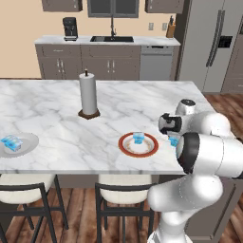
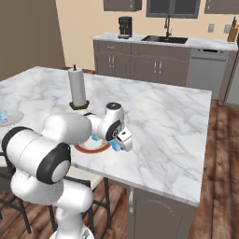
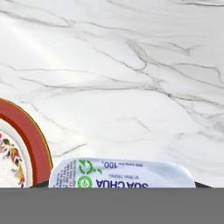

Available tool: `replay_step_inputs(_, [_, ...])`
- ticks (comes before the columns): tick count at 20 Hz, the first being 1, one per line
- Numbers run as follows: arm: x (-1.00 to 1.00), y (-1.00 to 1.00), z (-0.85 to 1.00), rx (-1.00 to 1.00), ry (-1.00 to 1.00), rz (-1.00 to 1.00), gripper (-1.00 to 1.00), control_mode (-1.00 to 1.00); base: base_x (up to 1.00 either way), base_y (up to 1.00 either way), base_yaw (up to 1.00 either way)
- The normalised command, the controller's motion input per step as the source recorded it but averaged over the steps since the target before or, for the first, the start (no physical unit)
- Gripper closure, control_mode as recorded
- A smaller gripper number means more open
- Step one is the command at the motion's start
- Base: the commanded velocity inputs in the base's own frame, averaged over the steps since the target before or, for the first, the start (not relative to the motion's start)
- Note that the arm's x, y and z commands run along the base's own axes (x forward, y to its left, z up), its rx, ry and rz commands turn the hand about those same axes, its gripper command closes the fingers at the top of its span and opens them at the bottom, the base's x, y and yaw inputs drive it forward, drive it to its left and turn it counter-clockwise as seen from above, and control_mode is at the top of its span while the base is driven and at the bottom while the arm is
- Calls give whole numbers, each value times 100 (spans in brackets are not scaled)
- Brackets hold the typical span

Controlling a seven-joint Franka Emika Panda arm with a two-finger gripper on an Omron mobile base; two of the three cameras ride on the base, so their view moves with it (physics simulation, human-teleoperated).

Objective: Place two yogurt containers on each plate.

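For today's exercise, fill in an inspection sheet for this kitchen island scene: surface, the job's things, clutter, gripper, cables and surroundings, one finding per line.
Surface: white marble island counter.
Job's things: red-rimmed plate holds one yogurt container; grey plate at the left edge holds yogurt packs, count unclear; another yogurt container sits at the gripper, beside the red-rimmed plate, not on it.
Clutter: paper-towel roll upright on its dark base.
Gripper: gripper low over the counter by the red-rimmed plate; fingers hidden, grip cannot be told.
Cables: nothing seen.
Surroundings: sink, coffee maker, fridge, stools.
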Motion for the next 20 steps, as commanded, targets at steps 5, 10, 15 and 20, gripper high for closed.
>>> replay_step_inputs(5, [-9,88,55,16,4,7,100,-100,0,0,0])
replay_step_inputs(10, [-2,55,59,2,4,28,100,-100,0,0,0])
replay_step_inputs(15, [0,42,16,-1,6,38,100,-100,0,0,0])
replay_step_inputs(20, [16,43,-15,0,9,37,100,-100,0,0,0])
